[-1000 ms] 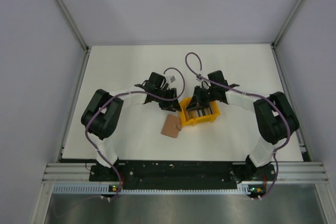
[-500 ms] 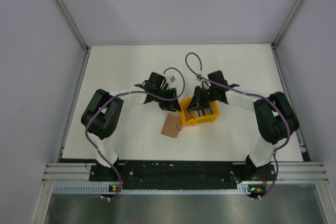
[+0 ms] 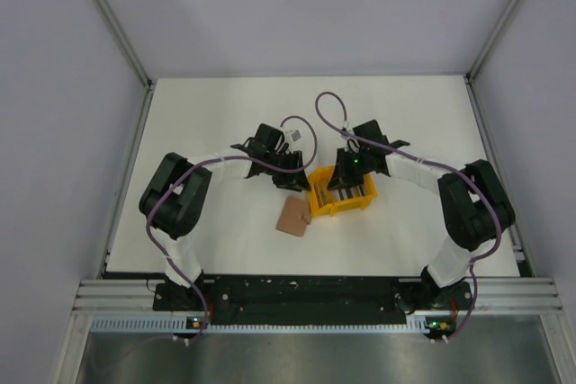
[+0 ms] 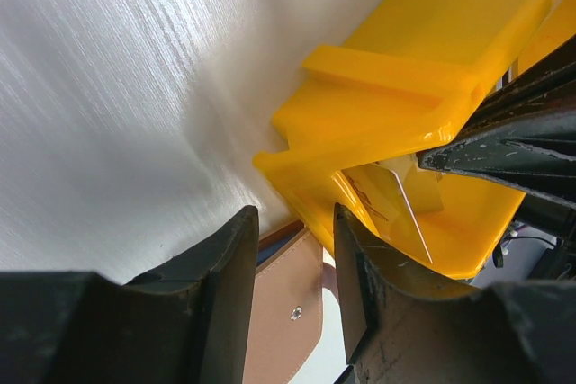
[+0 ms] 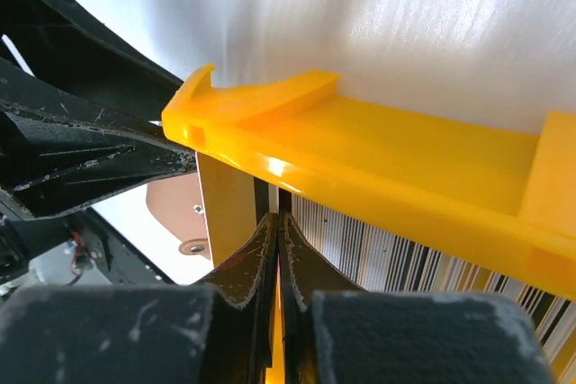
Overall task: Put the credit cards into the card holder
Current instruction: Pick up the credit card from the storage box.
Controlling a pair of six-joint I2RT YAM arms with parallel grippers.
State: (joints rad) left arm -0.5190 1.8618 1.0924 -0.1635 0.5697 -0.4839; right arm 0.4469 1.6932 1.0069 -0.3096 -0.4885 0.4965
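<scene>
The tan card holder [image 3: 293, 217] lies flat on the table, just left of and nearer than the yellow tray [image 3: 342, 193]. The credit cards [image 3: 345, 192] stand on edge inside the tray. My left gripper [image 3: 290, 179] is open and empty at the tray's left corner. In the left wrist view the card holder [image 4: 290, 312] shows between its fingers, below them. My right gripper [image 3: 346, 177] reaches into the tray. In the right wrist view its jaws [image 5: 279, 220] are pressed together on the thin edge of a card, beside a striped card [image 5: 405, 263] and a pale card [image 5: 225, 204].
The yellow tray's wall [image 5: 378, 168] crosses right in front of the right fingers, and its corner [image 4: 360, 123] sits just beyond the left fingers. The two grippers are close together across the tray's left end. White walls enclose the table on three sides.
My right gripper has tilted, its fingers moving slightly right and down in the tray, and its cable loop moved with it. The left arm, tray and card holder have not moved.
</scene>
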